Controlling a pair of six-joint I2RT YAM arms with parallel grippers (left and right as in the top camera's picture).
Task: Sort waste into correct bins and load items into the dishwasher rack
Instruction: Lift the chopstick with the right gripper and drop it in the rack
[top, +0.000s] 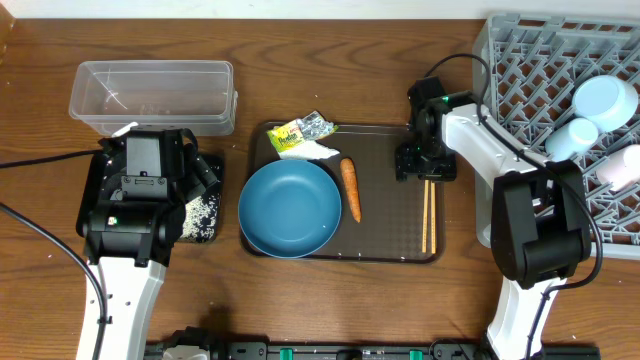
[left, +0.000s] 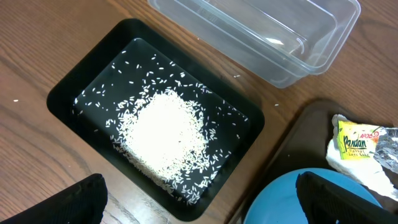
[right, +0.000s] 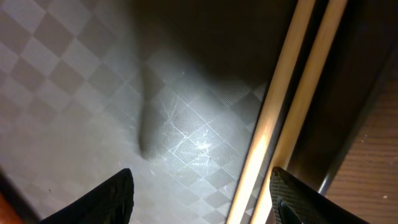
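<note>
The white rice lies heaped in the black tray, next to the clear tub, which holds nothing. My left gripper is open and empty above the black tray's near corner; it also shows in the overhead view. On the brown serving tray are the dark-blue bowl, the carrot, the yellow wrapper, the tissue and the chopsticks. My right gripper is open, low over the serving tray, straddling the far end of the chopsticks.
The grey rack stands at the far right and holds a light-blue bowl, a smaller light-blue cup and a white cup. The right arm's base stands in front of the rack.
</note>
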